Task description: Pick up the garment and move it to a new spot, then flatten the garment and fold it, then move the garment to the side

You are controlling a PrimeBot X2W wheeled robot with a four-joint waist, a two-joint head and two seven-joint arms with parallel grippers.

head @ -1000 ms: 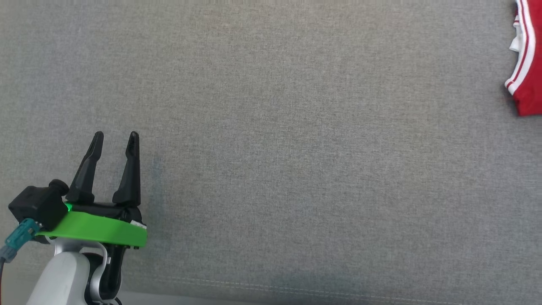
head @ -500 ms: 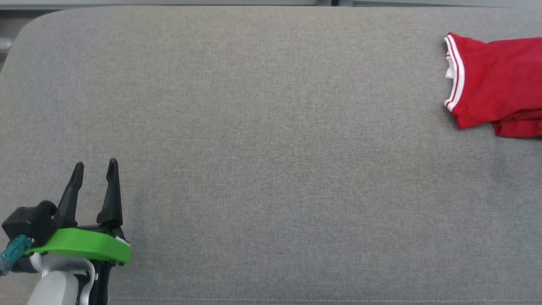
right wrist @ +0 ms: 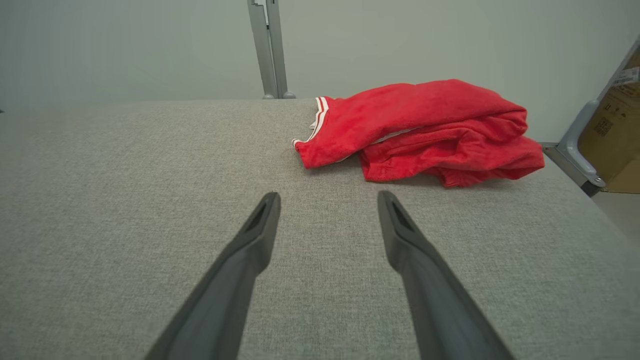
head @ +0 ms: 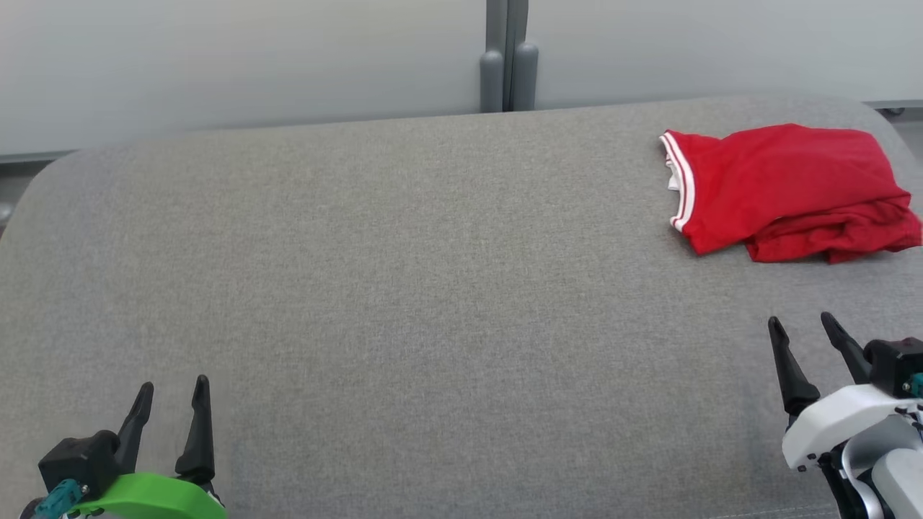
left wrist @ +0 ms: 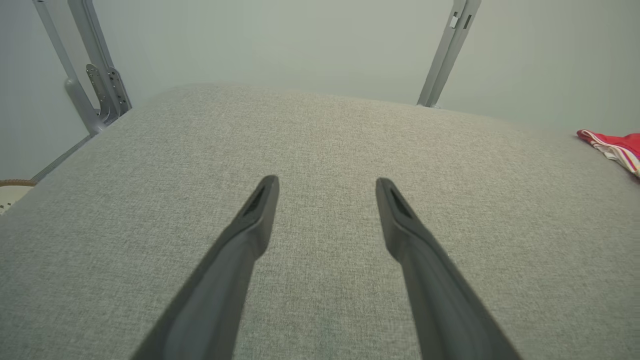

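Right pincer (right wrist: 327, 197) wide; box (right wrist: 617, 125) near garment (right wrist: 425, 125)

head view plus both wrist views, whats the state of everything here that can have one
red garment: loosely folded, near edge rumpled, lying at the far right of the cushion, not held
left gripper: open, empty, above bare cushion
right gripper: open, empty, short of the garment, not touching it
grey cushion: flat and smooth

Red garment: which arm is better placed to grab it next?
Right. The right gripper is open with the red garment just ahead of it; the left gripper sits far across the grey cushion.
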